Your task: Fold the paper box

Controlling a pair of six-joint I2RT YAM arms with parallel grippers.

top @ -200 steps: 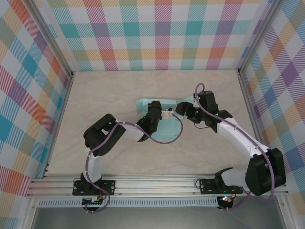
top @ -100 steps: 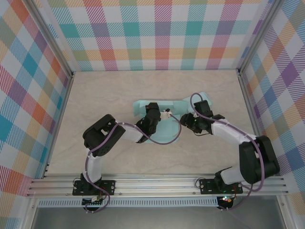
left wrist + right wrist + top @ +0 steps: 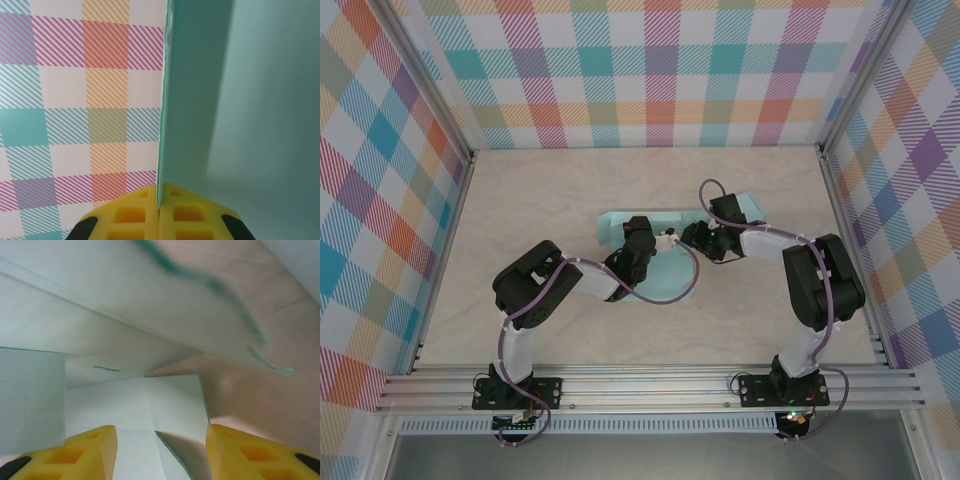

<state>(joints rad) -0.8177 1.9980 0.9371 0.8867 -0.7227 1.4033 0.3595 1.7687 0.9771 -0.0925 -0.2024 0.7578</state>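
The left tool was clamped tight on the box: in the left wrist view its yellow pads met on the thin edge of an upright pale teal panel, with the plaid wall showing to the left of that panel. The right tool sat at the box's right end, close to the left tool. In its own view the right tool stood open, its two yellow fingers well apart above the box's flaps with nothing pinched between them; whether they touched the paper I could not tell. The box was unfinished, a pale teal sheet with creased panels, one wall raised along its far side and a loose flap with a dark green edge lying over the beige desk. From above, the box lay near the middle of the desk, between the two tools.
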